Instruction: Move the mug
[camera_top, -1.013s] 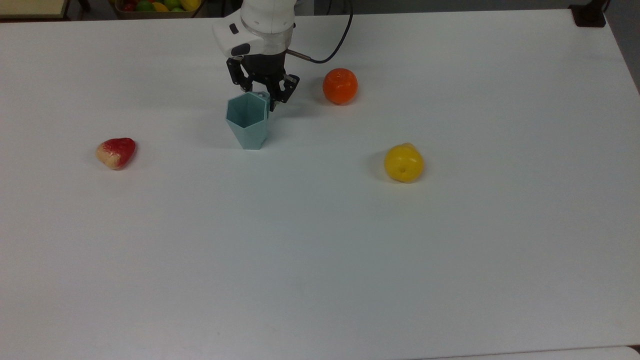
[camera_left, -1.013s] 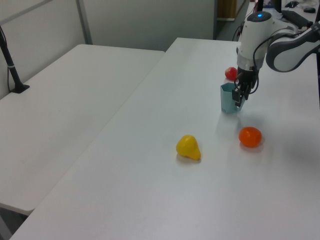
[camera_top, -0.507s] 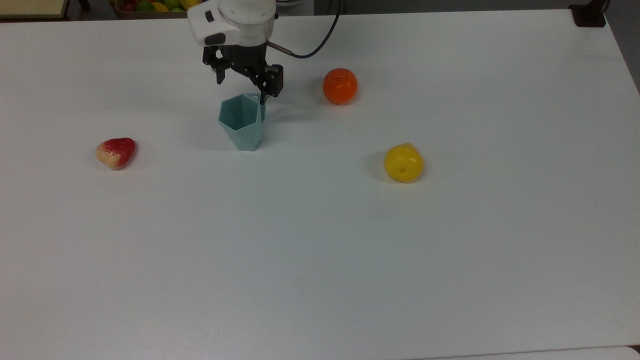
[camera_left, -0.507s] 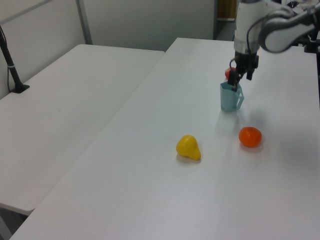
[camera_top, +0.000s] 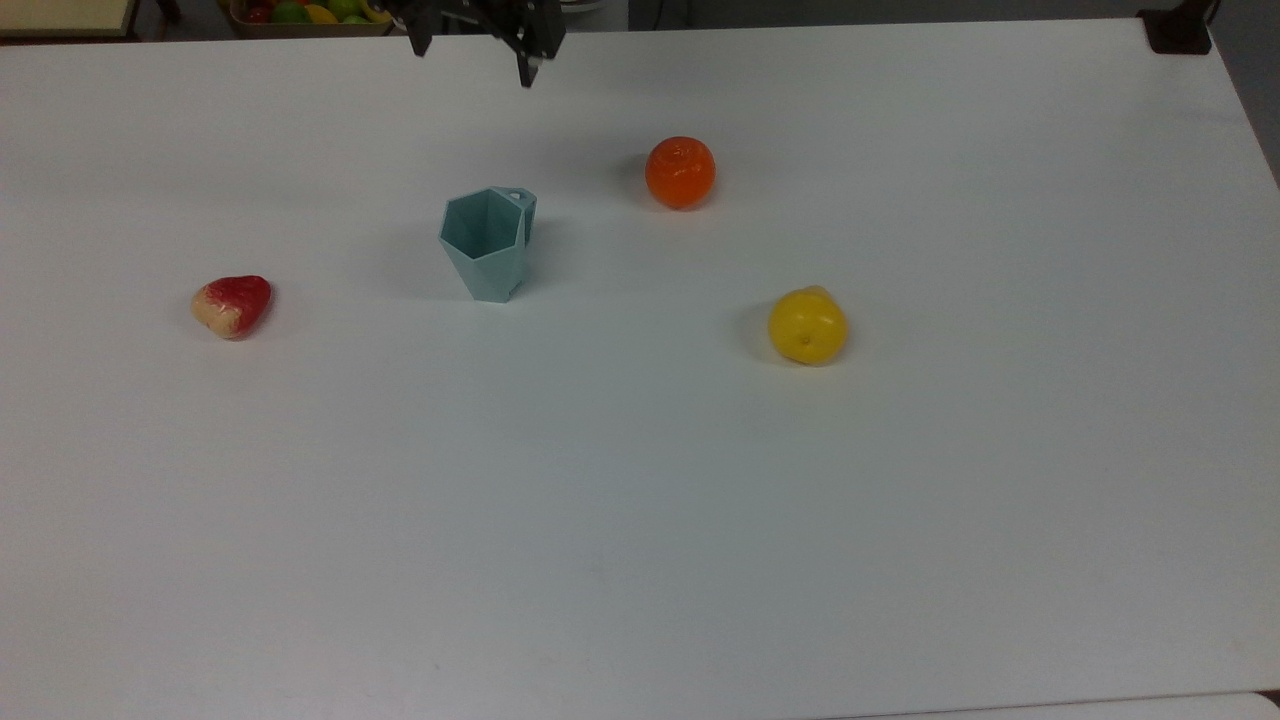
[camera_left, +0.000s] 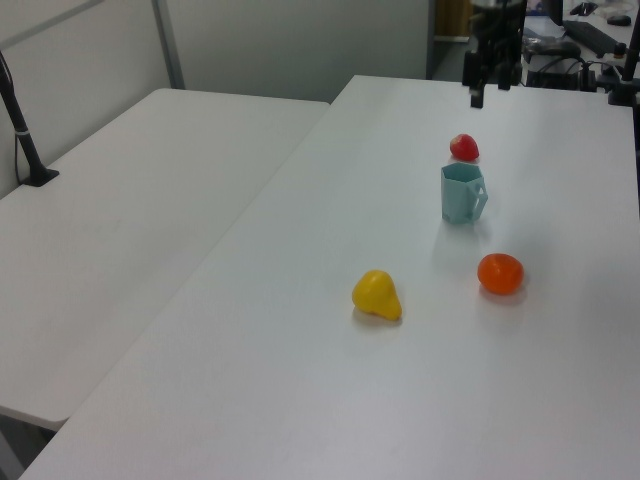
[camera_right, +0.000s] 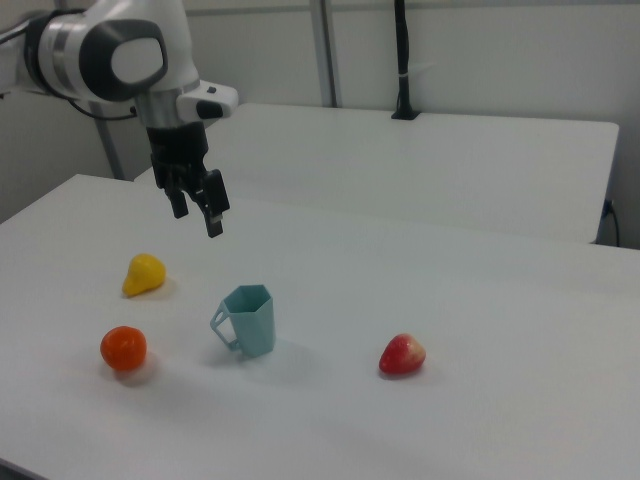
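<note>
The pale blue-green faceted mug (camera_top: 487, 240) stands upright on the white table (camera_top: 640, 500), its handle toward the top view's upper right. The left view has the mug (camera_left: 462, 193) between a red fruit and an orange, and the right view shows the mug (camera_right: 248, 320) with its handle to the right view's left. My gripper (camera_top: 472, 45) hangs high above the table at the top view's upper edge, open and holding nothing. In the right view the gripper (camera_right: 197, 218) is well above the mug and to its left, and the gripper (camera_left: 489, 88) is high above it in the left view.
An orange (camera_top: 680, 172) lies to the mug's right in the top view, a yellow fruit (camera_top: 807, 325) further right and nearer, a red fruit (camera_top: 232, 304) to the left. A bin of fruit (camera_top: 310, 12) sits past the far edge. A second table (camera_left: 130, 200) adjoins.
The gripper let go of the mug at its handle side and rose up and away toward the top view's upper edge. The mug stays upright, shifted slightly left.
</note>
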